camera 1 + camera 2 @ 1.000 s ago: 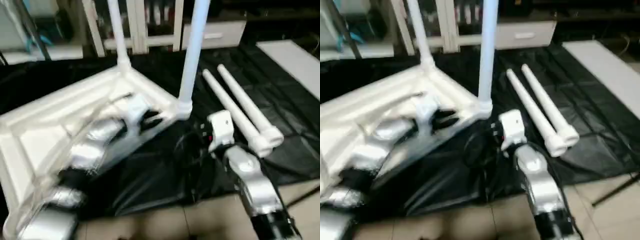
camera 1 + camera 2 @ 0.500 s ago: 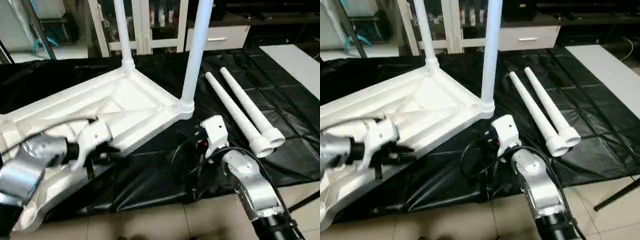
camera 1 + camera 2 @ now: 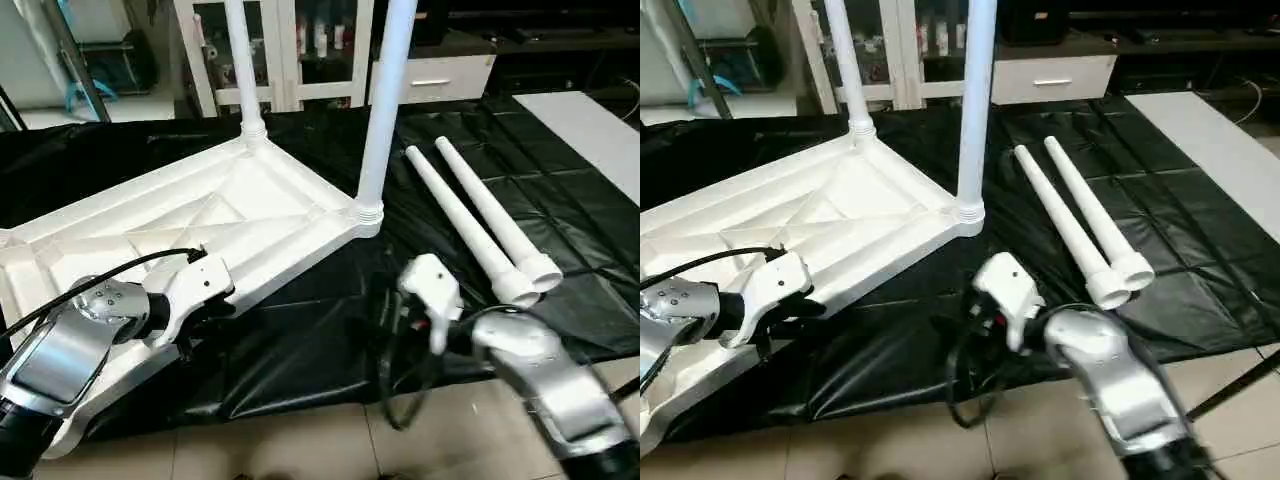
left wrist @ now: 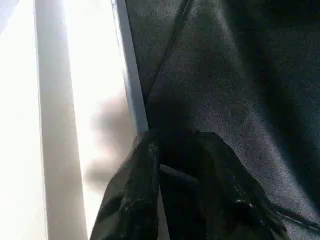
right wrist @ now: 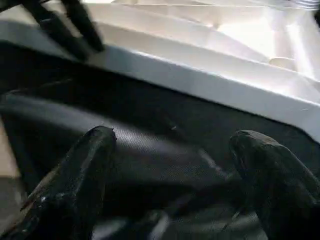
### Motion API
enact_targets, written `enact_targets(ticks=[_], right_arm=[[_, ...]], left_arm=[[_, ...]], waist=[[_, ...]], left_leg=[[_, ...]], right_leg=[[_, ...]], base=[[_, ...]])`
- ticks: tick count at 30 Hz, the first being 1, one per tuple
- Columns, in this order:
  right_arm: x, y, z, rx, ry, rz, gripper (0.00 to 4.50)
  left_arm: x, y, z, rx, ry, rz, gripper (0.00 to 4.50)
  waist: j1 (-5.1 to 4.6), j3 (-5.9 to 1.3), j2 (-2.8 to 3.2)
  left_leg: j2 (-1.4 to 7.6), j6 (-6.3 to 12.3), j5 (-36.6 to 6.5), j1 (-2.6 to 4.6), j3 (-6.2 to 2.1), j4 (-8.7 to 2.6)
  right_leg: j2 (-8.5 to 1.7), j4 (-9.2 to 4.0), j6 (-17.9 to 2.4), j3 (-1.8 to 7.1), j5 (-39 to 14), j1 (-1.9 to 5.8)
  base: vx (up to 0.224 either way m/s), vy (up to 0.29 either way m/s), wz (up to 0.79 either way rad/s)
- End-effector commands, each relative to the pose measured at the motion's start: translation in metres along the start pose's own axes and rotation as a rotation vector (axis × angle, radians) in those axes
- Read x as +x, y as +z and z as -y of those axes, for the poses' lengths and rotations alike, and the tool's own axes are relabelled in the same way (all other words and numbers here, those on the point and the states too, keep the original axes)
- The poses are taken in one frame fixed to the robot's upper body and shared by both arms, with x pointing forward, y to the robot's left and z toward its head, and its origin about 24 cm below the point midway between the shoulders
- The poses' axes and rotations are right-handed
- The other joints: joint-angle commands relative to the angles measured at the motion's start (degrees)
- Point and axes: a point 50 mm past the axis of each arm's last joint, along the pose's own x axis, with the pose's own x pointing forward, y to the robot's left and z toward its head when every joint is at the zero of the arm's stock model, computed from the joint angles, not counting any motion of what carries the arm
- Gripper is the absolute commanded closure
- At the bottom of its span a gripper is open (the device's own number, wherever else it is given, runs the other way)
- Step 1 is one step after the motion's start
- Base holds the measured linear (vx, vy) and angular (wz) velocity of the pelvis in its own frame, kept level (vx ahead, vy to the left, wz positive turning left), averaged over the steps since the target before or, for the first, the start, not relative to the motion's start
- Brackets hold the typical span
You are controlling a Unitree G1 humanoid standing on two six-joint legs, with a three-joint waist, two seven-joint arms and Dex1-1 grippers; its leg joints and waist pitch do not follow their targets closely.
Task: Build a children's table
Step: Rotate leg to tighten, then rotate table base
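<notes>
Upturned white plastic rectangular tabletop (image 3: pixel 200 225) looks light, stiff, slick, so grab its rim; left gripper (image 4: pixel 167 200) narrow, empty, right gripper (image 5: pixel 175 165) wide, empty.

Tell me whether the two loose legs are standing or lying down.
Lying down: both loose legs rest flat, side by side on the black cloth.

One tabletop (image 3: pixel 200 215), two fitted legs (image 3: pixel 385 100), two loose legs (image 3: pixel 470 225).

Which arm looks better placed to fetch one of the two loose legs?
The right: its fingers stand open just beside the loose legs. The left sits across the table top from them.
</notes>
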Motion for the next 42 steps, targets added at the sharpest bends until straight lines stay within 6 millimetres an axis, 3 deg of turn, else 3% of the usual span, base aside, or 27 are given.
enact_targets(ticks=[1, 3, 12, 18, 24, 25, 26, 35, 37, 42], right_arm=[[-0.007, 0.005, -0.005, -0.017, 0.066, -0.012, 0.54], [-0.009, 0.005, -0.005, -0.024, 0.071, -0.02, 0.54], [-0.011, 0.004, -0.008, -0.019, 0.089, -0.04, 0.54], [-0.011, 0.005, -0.007, -0.02, 0.09, -0.043, 0.54], [-0.01, 0.006, -0.008, -0.022, 0.089, -0.039, 0.54], [-0.01, 0.006, -0.008, -0.022, 0.089, -0.038, 0.54], [-0.01, 0.006, -0.008, -0.022, 0.09, -0.038, 0.54], [-0.01, 0.005, -0.01, -0.022, 0.092, -0.038, 0.54], [-0.01, 0.005, -0.01, -0.022, 0.096, -0.037, 0.54], [-0.011, 0.006, -0.011, -0.022, 0.111, -0.036, 0.54]], left_arm=[[-0.004, 0.007, -0.007, 0.004, 0.064, 0.002, 3.23], [-0.006, 0.01, -0.007, -0.002, 0.065, 0.021, 3.23], [-0.015, 0.014, -0.012, 0.006, 0.097, 0.03, 3.23], [-0.005, 0.003, -0.009, -0.004, 0.075, -0.022, 3.23], [0.007, -0.01, -0.012, -0.036, 0.117, -0.07, 3.23], [0.008, -0.012, -0.012, -0.038, 0.115, -0.081, 3.23], [0.009, -0.015, -0.011, -0.042, 0.105, -0.089, 3.4], [0.011, -0.019, -0.01, -0.051, 0.096, -0.103, 4.02], [0.012, -0.02, -0.01, -0.052, 0.093, -0.104, 4.34], [0.013, -0.02, -0.009, -0.055, 0.088, -0.102, 4.46]], waist=[[0.06, -2.82, 0.3], [0.14, -2.82, 0.2], [-0.2, -2.88, 0.2], [-0.2, -3.16, 0.27], [0.14, -3.65, 0.3], [0.18, -3.66, 0.56], [0.23, -3.7, 0.48], [0.41, -3.38, 0.47], [0.35, -3.27, 0.46], [0.21, -3.18, 0.38]], left_leg=[[1.01, -1.72, -26.68, 1.21, -0.84, -4.82], [1.06, -1.52, -26.68, 1.49, -0.79, -4.65], [0.97, -1.35, -27.49, 1.25, -1.08, -4.58], [1.09, -1.13, -25.38, 1.13, -0.9, -4.56], [1.06, -0.37, -20.06, 0.83, -0.63, -4.26], [1.11, -0.3, -19.66, 0.86, -0.6, -4.27], [1.08, -0.19, -19.51, 0.88, -0.54, -4.24], [1.12, -0.89, -22.51, 1.08, -0.65, -4.39], [1.05, -1.04, -23.75, 1.23, -0.65, -4.37], [1.04, -1.23, -24.95, 1.27, -0.83, -4.44]], right_leg=[[-1.55, -4.69, -6.61, 1.06, -29.74, 1.59], [-1.52, -4.91, -6.43, 1.12, -30.19, 1.31], [-1.47, -4.92, -6.2, 0.84, -30.83, 1.29], [-1.44, -4.3, -8.14, 1.05, -25.37, 1.57], [-1.41, -3.35, -10.69, 1.17, -17.17, 2.16], [-1.41, -3.2, -11.14, 1.17, -16.14, 2.22], [-1.43, -3.22, -11.34, 1.14, -15.87, 2.3], [-1.47, -3.69, -9.94, 1.08, -21.04, 2.12], [-1.42, -3.91, -9.43, 1.05, -22.8, 1.92], [-1.5, -4.26, -8.02, 0.98, -25.95, 1.84]], base=[[0.0, 0.0, 0.0], [0.0, 0.0, 0.0], [0.0, 0.0, 0.0], [0.0, 0.0, 0.0], [0.0, 0.0, 0.0], [0.0, 0.0, 0.0], [0.0, 0.0, 0.0], [0.0, 0.0, 0.0], [0.0, 0.0, 0.0], [0.0, 0.0, 0.0]])
